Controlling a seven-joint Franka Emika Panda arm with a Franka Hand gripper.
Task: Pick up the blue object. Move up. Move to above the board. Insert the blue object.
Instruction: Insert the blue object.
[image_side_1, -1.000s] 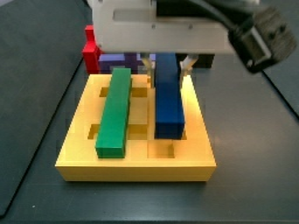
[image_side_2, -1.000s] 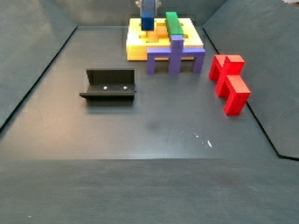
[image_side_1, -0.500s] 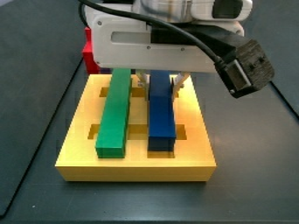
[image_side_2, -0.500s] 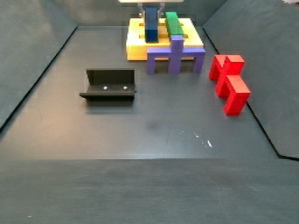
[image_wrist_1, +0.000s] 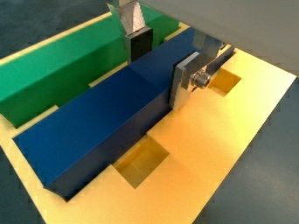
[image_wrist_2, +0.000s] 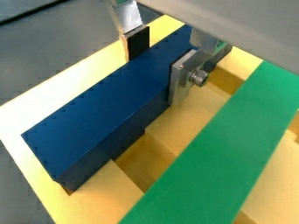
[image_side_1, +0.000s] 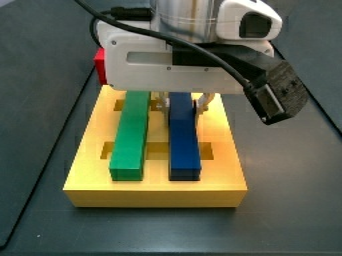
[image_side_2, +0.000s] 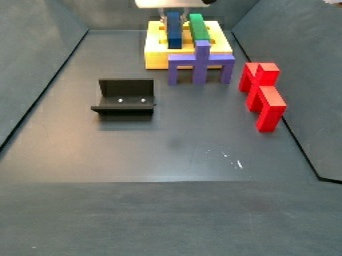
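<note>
The blue object is a long blue bar lying flat in a groove of the yellow board, parallel to the green bar beside it. My gripper stands over the bar's far half. In both wrist views the gripper has one silver finger on each long side of the blue object, pads against it. The board shows around the bar. In a side view the gripper is low over the board.
A purple cross-shaped block stands against the board's near side. One red block lies to the right on the dark floor. The fixture stands to the left. The green bar lies close beside one finger.
My gripper has come down with the blue object. The bar was held above the board and now lies level in its groove beside the green bar.
</note>
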